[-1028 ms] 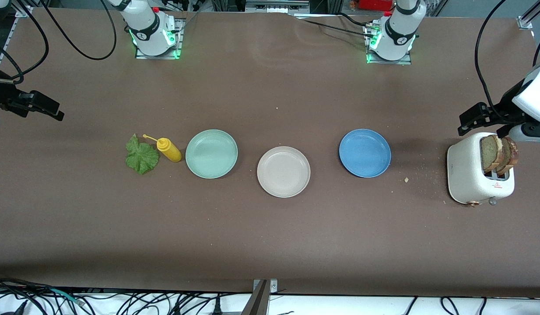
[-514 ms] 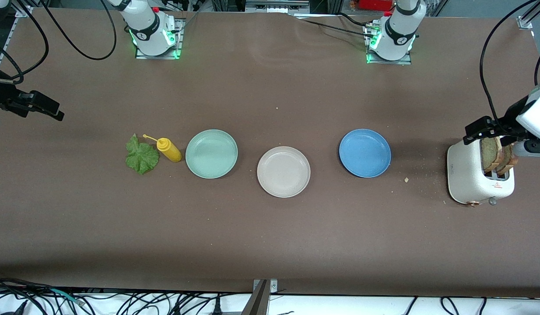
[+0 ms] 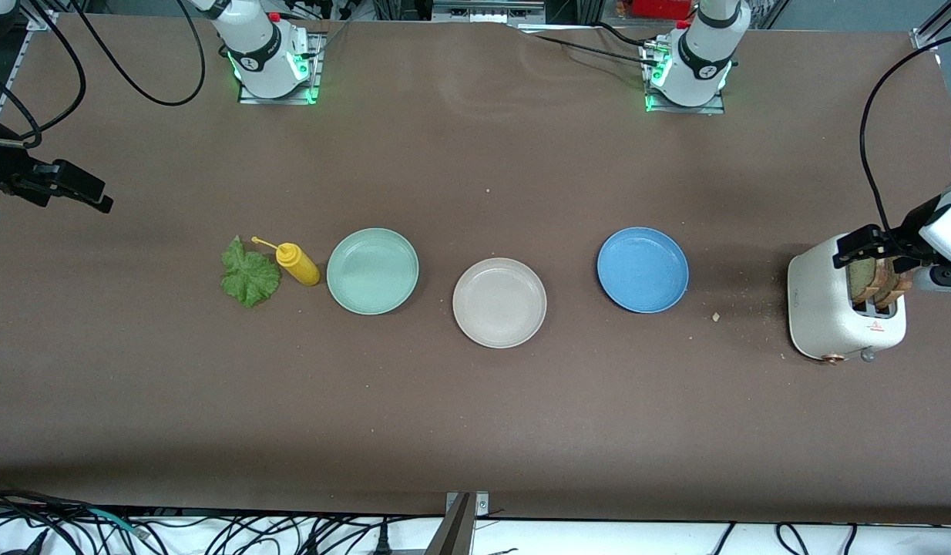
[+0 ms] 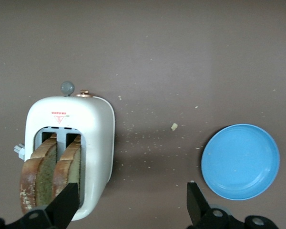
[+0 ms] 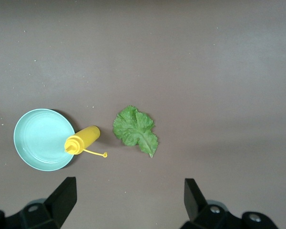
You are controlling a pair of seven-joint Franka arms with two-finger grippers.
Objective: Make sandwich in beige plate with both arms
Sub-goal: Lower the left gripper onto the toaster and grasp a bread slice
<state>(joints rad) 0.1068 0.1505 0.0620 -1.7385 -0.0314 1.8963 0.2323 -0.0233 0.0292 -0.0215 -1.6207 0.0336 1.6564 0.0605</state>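
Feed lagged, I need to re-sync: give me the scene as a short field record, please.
left gripper: open, over the toaster, coming down toward the bread slices
right gripper: open, waiting over the table at the right arm's end
bread slices: two, upright in the toaster slots
lettuce: flat on the table, beside the mustard bottle
beige plate: nothing on it, between the mint plate and the blue plate
sandwich: not started

Round beige plate [image 3: 499, 302] mid-tabletop between mint-green plate [image 3: 372, 270] and blue plate [image 3: 643, 269]; toasted bread slices [image 3: 876, 280] upright in white toaster [image 3: 826, 312].
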